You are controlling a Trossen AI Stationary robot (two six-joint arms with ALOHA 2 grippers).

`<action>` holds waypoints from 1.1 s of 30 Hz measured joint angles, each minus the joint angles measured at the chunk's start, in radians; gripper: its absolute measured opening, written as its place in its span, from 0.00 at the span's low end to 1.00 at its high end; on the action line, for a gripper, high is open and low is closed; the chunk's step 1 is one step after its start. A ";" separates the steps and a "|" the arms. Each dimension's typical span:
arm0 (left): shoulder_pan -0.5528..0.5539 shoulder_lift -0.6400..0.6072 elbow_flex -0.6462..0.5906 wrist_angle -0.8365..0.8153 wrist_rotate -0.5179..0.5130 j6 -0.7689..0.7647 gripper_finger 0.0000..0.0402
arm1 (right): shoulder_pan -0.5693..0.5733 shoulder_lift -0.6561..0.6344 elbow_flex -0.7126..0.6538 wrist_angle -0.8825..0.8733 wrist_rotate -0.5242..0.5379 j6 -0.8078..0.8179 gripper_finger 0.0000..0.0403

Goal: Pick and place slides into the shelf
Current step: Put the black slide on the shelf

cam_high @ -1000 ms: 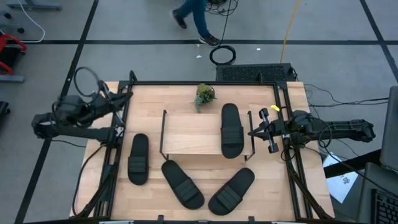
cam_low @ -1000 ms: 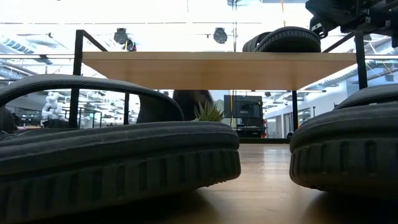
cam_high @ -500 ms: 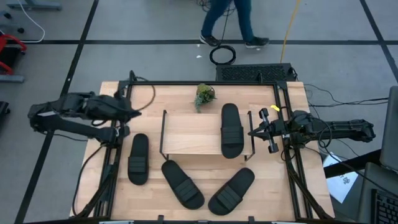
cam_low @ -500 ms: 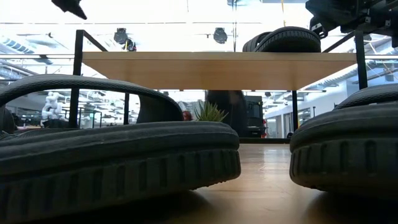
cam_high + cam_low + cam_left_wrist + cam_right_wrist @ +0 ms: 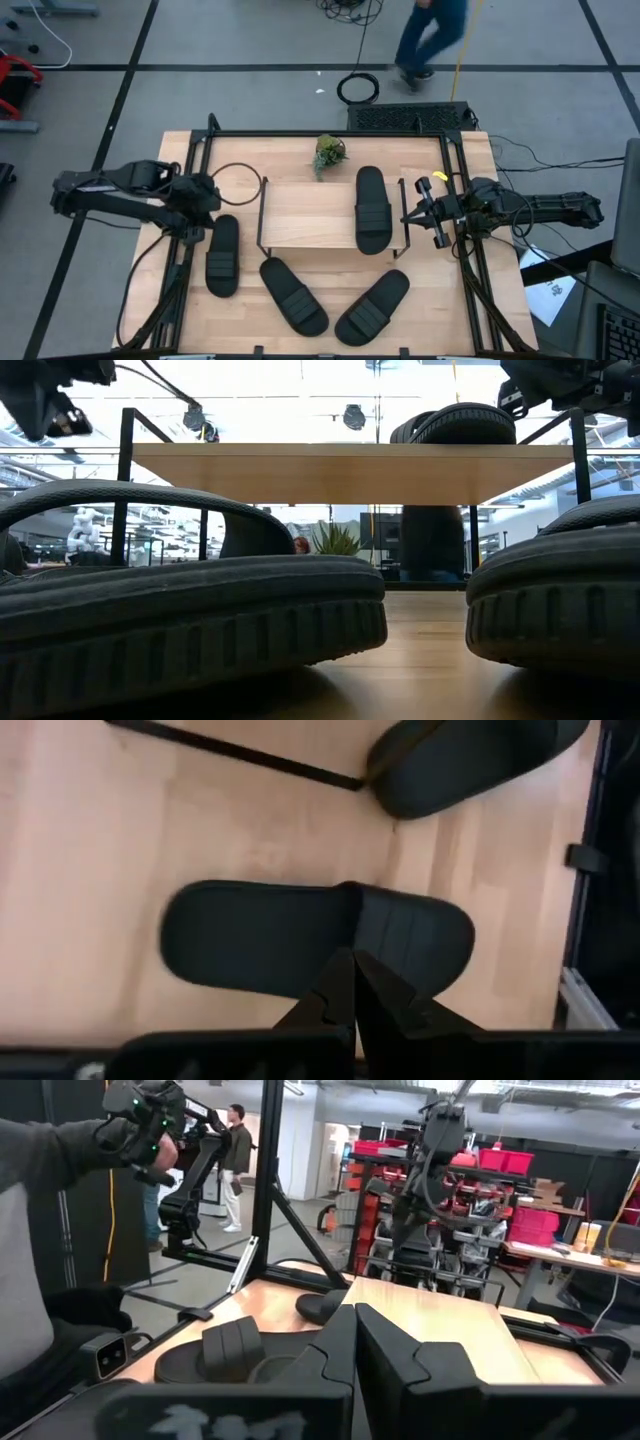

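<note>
One slide (image 5: 372, 209) is found already lying on the upper board of the shelf (image 5: 305, 213), towards that board's right end, with its long axis running front to back across the board. Three slides are left on the tabletop (image 5: 465, 300): two (image 5: 293, 295) (image 5: 373, 306) in front of the shelf, set at opposing angles, and a leftmost slide (image 5: 222, 255) beside the shelf's left end, its long axis roughly parallel to the shelved one.

The left gripper (image 5: 205, 193) is held just behind the far end of the leftmost slide. In the left wrist view that slide (image 5: 315, 934) is seen directly below the gripper (image 5: 353, 963), whose fingers are pressed together with nothing between them. It is judged that this arm is the nearer to that slide, and that the fingers must be spread before a grasp across the slide's width is attempted.

The right gripper (image 5: 412, 213) is stationed at the shelf's right end, near the shelved slide; its fingers appear to be closed on nothing.

A small potted plant (image 5: 329, 152) stands behind the shelf.
</note>
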 joint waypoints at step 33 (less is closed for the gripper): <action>-0.161 -0.116 -0.289 0.233 0.099 -0.325 0.05 | 0.000 0.016 0.000 -0.029 0.002 -0.025 0.00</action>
